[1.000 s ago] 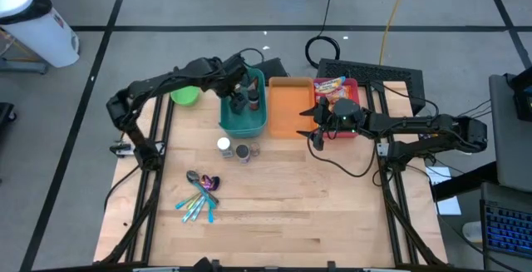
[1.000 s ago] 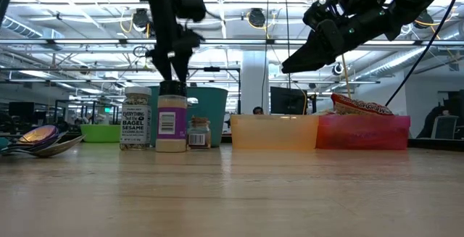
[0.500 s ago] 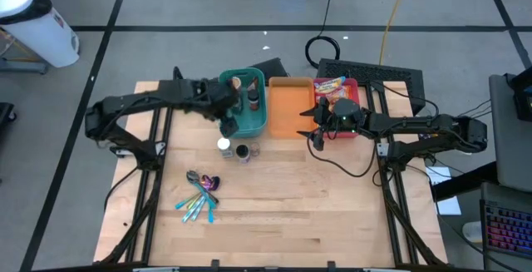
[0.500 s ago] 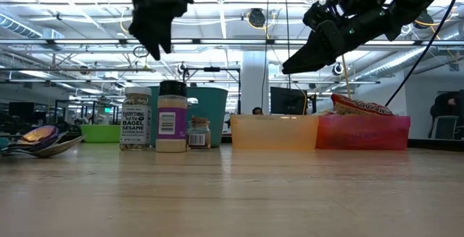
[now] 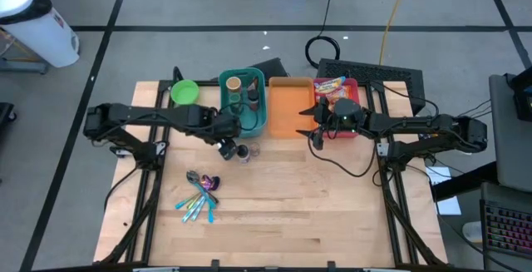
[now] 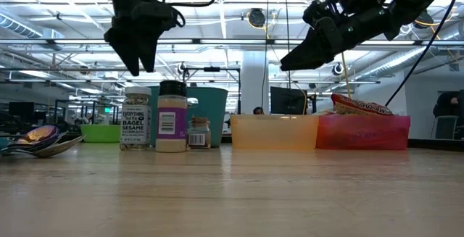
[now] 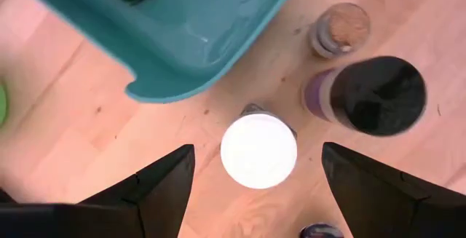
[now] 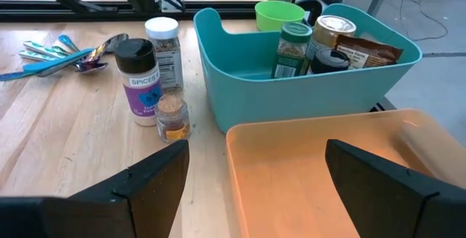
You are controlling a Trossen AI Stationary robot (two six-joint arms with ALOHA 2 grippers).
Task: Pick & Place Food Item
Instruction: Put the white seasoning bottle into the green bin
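Observation:
A white-lidded bagel-sesame jar (image 7: 258, 154) stands on its base on the table, just in front of the teal bin (image 5: 257, 124). Beside it stand a black-lidded spice jar (image 7: 378, 96) and a small cork-coloured jar (image 7: 341, 28). My left gripper (image 6: 135, 67) hangs open above the white-lidded jar, pointing down, one finger on either side of the lid and well clear of it. My right gripper (image 5: 310, 127) stays open in the air over the near edge of the orange bin (image 5: 288, 97), touching nothing.
The teal bin holds several jars and a brown packet (image 8: 364, 49). A red bin (image 5: 353, 83) with snack packets stands to the right of the orange bin. A green bowl (image 5: 184, 93) sits at the far left. Spoons with blue and coloured handles (image 5: 199, 195) lie nearer the front, with bare wood around them.
My left gripper has swung out from over the teal bin toward the table's near edge, sunk a little, and now hangs over the white-lidded jar. The jars and bins have not moved.

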